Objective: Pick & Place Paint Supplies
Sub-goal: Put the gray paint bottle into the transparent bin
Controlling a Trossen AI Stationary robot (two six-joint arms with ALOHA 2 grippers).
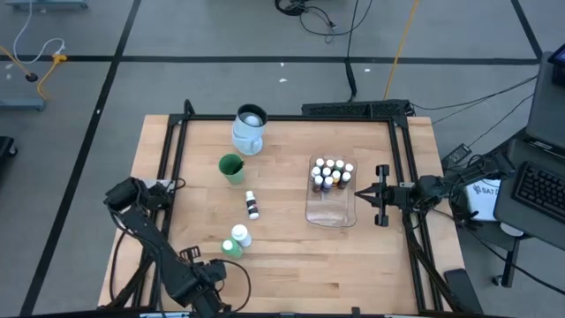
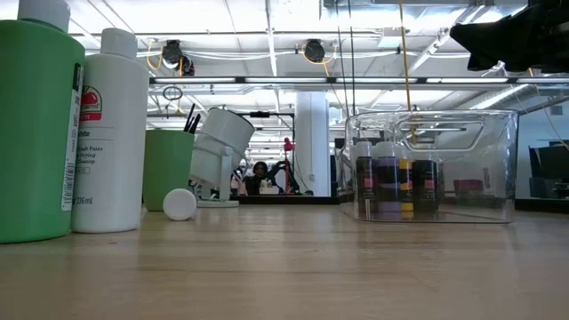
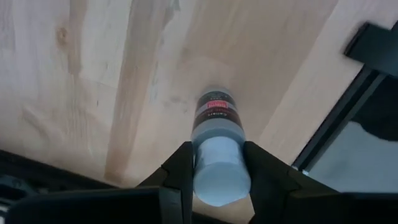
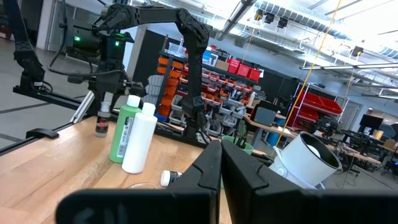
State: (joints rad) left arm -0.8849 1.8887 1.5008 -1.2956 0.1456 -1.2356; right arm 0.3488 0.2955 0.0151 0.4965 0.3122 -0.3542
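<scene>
- Left tool [image 3: 217, 169]: positioned at the worktop's [image 1: 291, 265] front-left corner. Its fingers [image 3: 181, 168] press against both sides of a small bottle's white cap [image 3: 219, 169], gripping the bottle. The small bottle [image 4: 102, 118] stands upright near the worktop's edge; its body is dark with a red label.
- Right tool [image 1: 359, 193]: level above the worktop's right side, just beside the tub [image 1: 331, 199]. Its fingers are closed together and carry nothing.
- Tub: clear plastic, right of centre. Several small white-capped bottles [image 1: 330, 173] stand upright in its far end; the near end holds nothing.
- Green bottle [image 1: 231, 248] and white bottle [image 1: 240, 235]: upright, side by side and almost touching, at front centre-left.
- Lying bottle [image 1: 252, 205]: small, on its side near the worktop's centre, between the cup [image 1: 231, 168] and the two larger bottles.
- Cup: green, upright, left of centre. In the low view, thin dark brushes [image 2: 189, 119] project from its top.
- Mug [image 1: 249, 129]: white and pale blue, at the far edge, tilted over in the low view.
</scene>
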